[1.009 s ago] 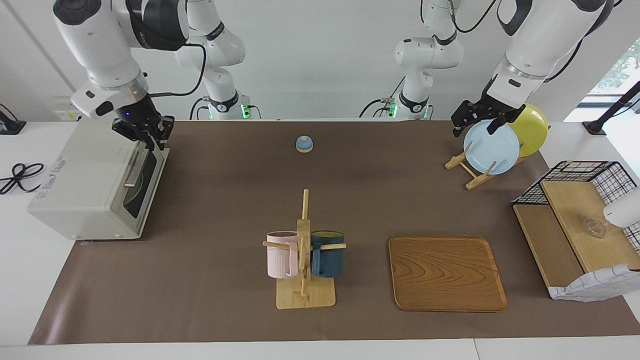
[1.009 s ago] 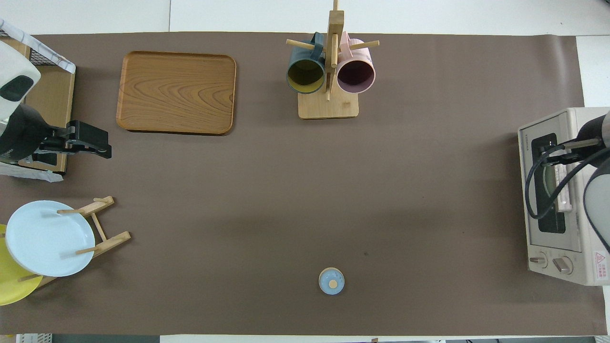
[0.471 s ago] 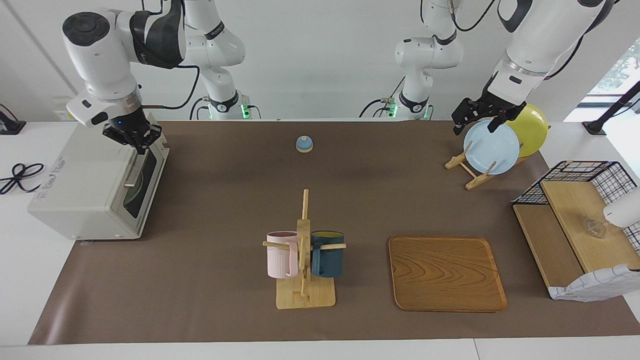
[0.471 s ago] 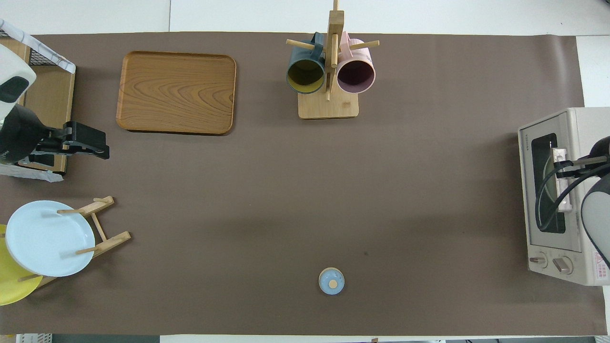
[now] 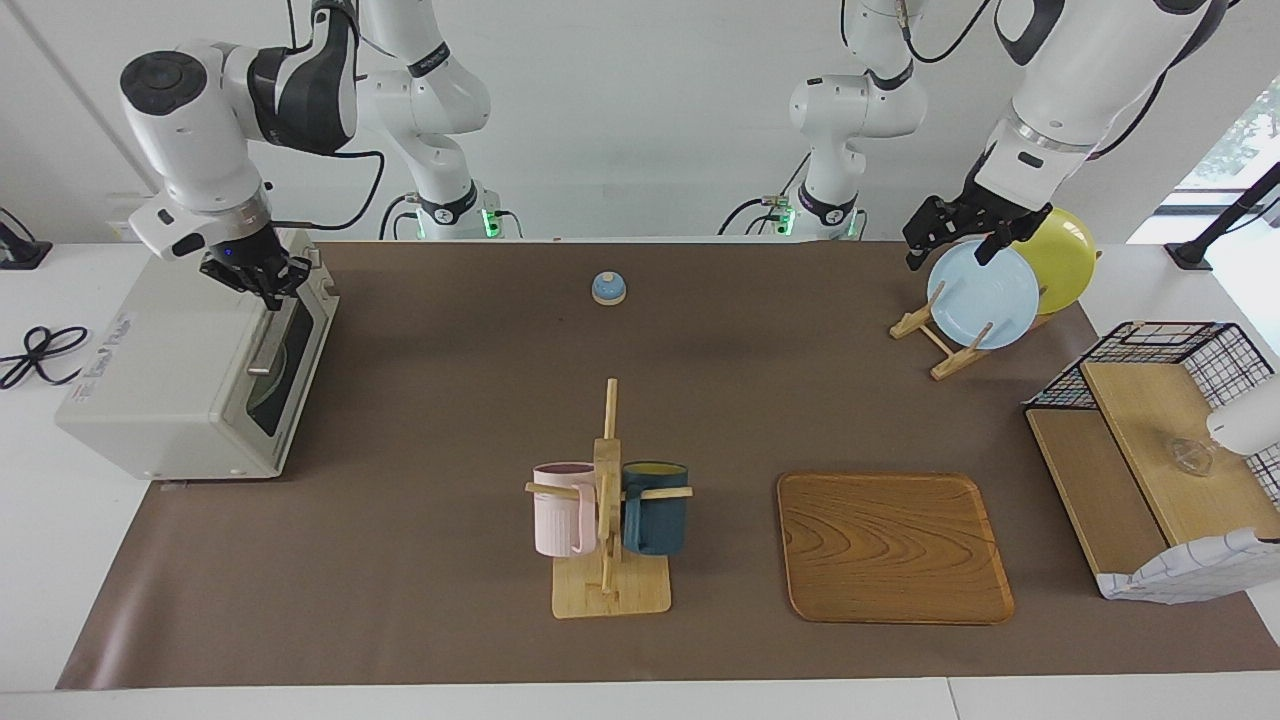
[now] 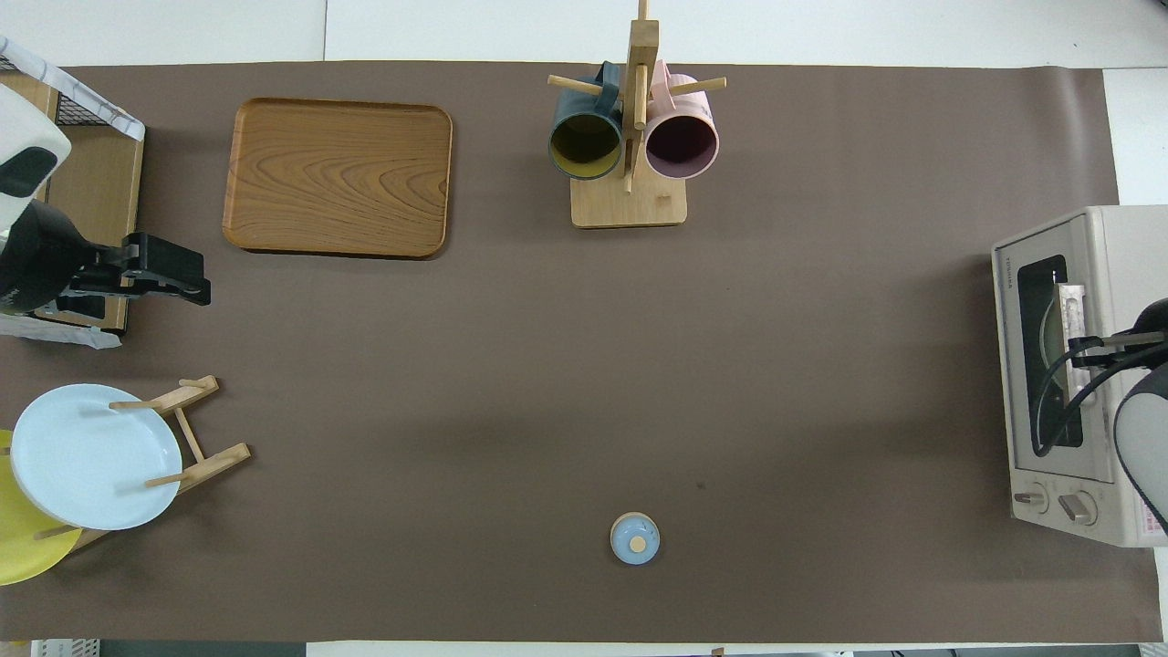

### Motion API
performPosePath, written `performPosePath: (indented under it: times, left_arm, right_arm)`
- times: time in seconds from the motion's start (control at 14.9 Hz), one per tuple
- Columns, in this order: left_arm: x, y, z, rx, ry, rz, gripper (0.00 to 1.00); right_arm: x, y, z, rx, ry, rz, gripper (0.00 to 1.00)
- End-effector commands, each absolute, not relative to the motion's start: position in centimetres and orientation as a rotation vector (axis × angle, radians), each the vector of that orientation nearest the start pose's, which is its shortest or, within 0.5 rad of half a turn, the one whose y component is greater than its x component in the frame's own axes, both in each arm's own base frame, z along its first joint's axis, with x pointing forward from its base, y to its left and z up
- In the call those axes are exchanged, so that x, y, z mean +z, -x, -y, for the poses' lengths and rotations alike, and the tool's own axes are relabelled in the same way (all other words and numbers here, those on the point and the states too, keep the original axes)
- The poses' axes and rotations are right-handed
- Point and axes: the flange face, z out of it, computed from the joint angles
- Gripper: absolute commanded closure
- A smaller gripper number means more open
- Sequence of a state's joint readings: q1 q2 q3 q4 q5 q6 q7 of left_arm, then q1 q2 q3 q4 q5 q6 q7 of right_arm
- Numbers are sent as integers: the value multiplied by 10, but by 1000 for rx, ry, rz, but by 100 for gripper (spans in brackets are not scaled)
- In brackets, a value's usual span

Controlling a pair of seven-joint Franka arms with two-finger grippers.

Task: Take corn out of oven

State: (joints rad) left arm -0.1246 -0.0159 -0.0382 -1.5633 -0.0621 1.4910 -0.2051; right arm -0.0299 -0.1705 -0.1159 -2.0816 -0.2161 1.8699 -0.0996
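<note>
The off-white oven [image 5: 165, 370] stands at the right arm's end of the table, also in the overhead view [image 6: 1095, 274]. Its dark glass door [image 5: 290, 360] is shut, with the metal bar handle [image 5: 267, 340] across it. No corn shows; only a pale shape is dim through the glass. My right gripper [image 5: 255, 273] hangs over the oven's top edge, just above the door. My left gripper [image 5: 950, 240] is open and empty, up in the air near the plate rack [image 5: 940, 340], and also shows in the overhead view [image 6: 182, 278].
A blue plate [image 5: 983, 295] and a yellow plate [image 5: 1065, 255] stand in the rack. A mug tree [image 5: 608, 520] with a pink and a dark blue mug, a wooden tray [image 5: 893, 545], a small blue knob [image 5: 608, 288] and a wire shelf [image 5: 1160, 440] are on the mat.
My right gripper has moved down and sideways to over the oven's top edge. The door stays shut. The left gripper has barely moved.
</note>
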Motion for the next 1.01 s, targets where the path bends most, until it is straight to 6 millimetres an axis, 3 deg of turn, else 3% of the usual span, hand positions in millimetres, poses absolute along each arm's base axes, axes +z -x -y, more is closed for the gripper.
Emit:
performPosePath:
  times: [0.0, 0.27, 0.61, 0.94]
  left_arm:
    - [632, -527, 87, 100, 3176, 72, 0]
    - [632, -528, 82, 90, 3177, 94, 0]
    - [634, -533, 81, 30, 3185, 103, 0]
    - [634, -536, 72, 22, 3185, 125, 0]
  right_arm:
    - [486, -492, 94, 102, 3338, 8, 100]
    - [472, -496, 110, 118, 3336, -5, 100]
    - [462, -500, 110, 117, 3336, -8, 100]
    - [438, -513, 99, 87, 3333, -2, 100]
